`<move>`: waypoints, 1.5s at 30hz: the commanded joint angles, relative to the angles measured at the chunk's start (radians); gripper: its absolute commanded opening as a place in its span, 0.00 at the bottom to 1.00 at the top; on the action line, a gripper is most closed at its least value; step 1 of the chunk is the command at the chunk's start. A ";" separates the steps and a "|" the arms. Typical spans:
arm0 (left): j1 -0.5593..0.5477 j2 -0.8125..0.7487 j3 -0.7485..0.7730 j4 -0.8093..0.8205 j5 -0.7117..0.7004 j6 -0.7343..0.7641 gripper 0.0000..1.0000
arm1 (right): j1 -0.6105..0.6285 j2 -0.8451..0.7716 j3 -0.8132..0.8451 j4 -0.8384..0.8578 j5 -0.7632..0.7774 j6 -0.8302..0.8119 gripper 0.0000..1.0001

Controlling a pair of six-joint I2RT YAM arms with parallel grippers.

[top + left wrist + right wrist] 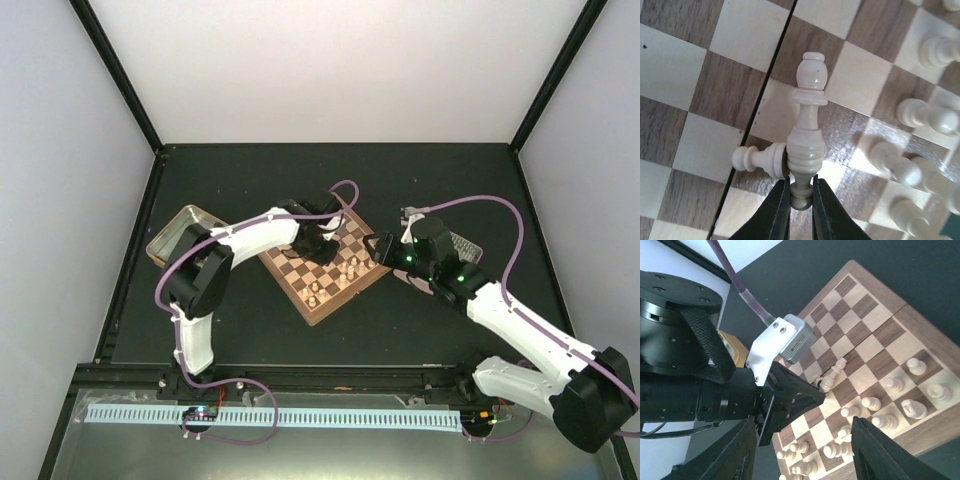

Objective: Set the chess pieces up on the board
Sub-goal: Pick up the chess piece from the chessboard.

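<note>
At the left of the dark desk (250, 330) we see an open rectangular metal tin (182, 235), well apart from the work. Next comes the left end effector (801, 192), clenched on the foot of a tall cream turned-wood chess piece (810, 110). Gripping so low leaves the head free, which we judge suits standing it on a square. The piece leans over the square wooden chessboard of dark and pale squares (292, 283), near its middle fold.

A small cream pawn (757, 159) lies on its side, touching the held piece's base, and we think it could be dragged along. Only the left wrist view shows that pawn and the pinch clearly. In the top view the arm hides both.

The right wrist view alone shows the tilt from the side, and the standing cream pieces (892, 407) along the board's near-right side. Farthest right, the right end effector (802, 432) hangs released, holding nothing, near the board's right corner.
</note>
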 commanded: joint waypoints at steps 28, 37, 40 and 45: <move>0.045 -0.360 -0.208 0.164 0.288 0.000 0.02 | -0.097 0.457 0.160 0.291 -0.482 0.046 0.50; 0.055 -0.385 -0.229 0.170 0.290 -0.003 0.01 | -0.097 0.520 0.174 0.336 -0.512 0.067 0.32; 0.058 -0.387 -0.232 0.171 0.288 -0.004 0.02 | -0.097 0.520 0.170 0.337 -0.513 0.061 0.28; 0.062 -0.386 -0.232 0.167 0.282 -0.007 0.02 | -0.097 0.517 0.166 0.352 -0.508 0.047 0.12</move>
